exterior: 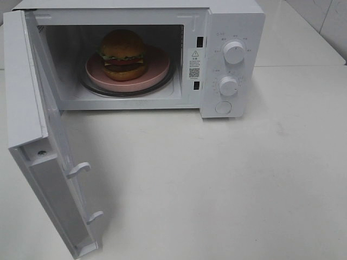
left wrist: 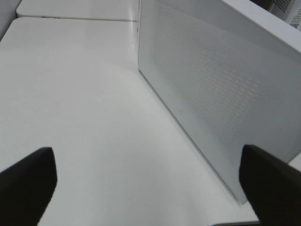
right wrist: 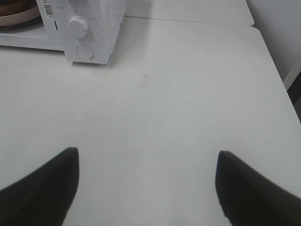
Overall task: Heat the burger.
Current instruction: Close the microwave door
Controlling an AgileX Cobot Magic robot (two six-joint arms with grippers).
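Observation:
The burger (exterior: 123, 54) sits on a pink plate (exterior: 157, 67) inside the white microwave (exterior: 233, 21), on its glass turntable. The microwave door (exterior: 51, 162) stands wide open toward the front left. Neither gripper shows in the exterior high view. In the left wrist view my left gripper (left wrist: 148, 181) is open and empty over the table, beside the door's perforated outer face (left wrist: 221, 94). In the right wrist view my right gripper (right wrist: 146, 186) is open and empty over the bare table, well in front of the microwave's control panel (right wrist: 80, 26). The plate's edge (right wrist: 16, 16) shows there.
Two white knobs (exterior: 233, 52) (exterior: 229, 85) and a round button (exterior: 223, 107) sit on the microwave's right panel. The white table (exterior: 217, 184) stretches in front. A table seam (exterior: 303, 66) runs behind on the right, with a wall corner at the far right.

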